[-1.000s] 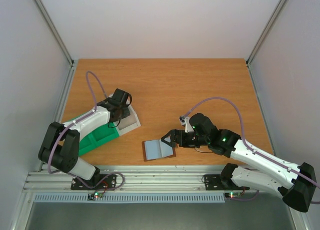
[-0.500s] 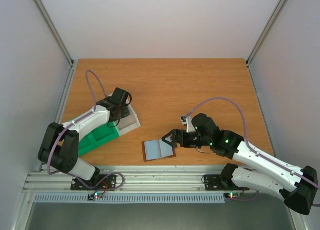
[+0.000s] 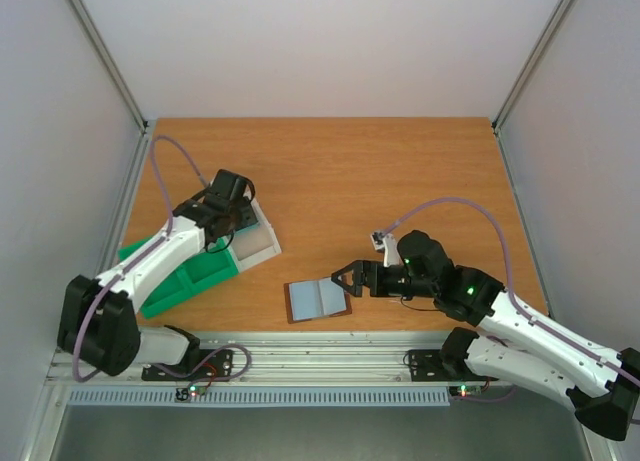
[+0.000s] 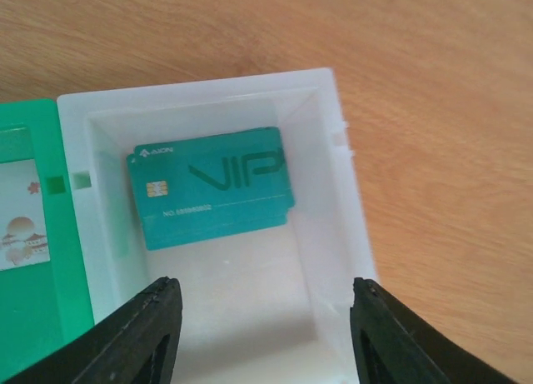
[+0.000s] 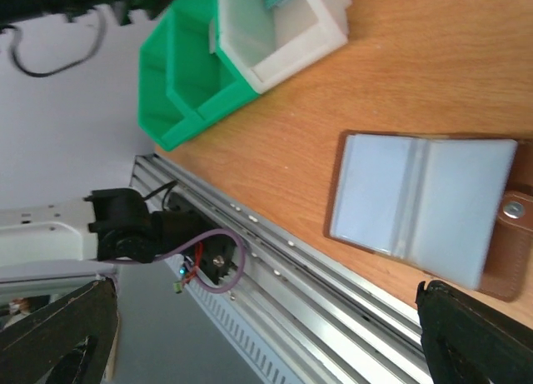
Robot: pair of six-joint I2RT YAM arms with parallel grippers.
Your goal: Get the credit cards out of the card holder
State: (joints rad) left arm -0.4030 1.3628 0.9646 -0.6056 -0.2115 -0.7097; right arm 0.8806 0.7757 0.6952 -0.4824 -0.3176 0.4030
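Teal rectangular card [image 4: 212, 196] in white box [image 4: 323, 151], brown card holder [image 3: 318, 300] — open

Entry: I read this as a robotics lab test cell, not a home or shop. Plain white panels [image 3: 330, 41] wall in a bare wooden tabletop [image 3: 380, 161], framed by aluminium struts [image 3: 105, 51]. The left arm [image 3: 165, 251] and right arm [image 3: 530, 326] are bolted to a slotted metal rail [image 3: 330, 356], with purple cables [image 3: 445, 201] exposed and green status lights [image 3: 463, 277] lit. Beyond the rail the right wrist view is dim; possibly a grey floor.
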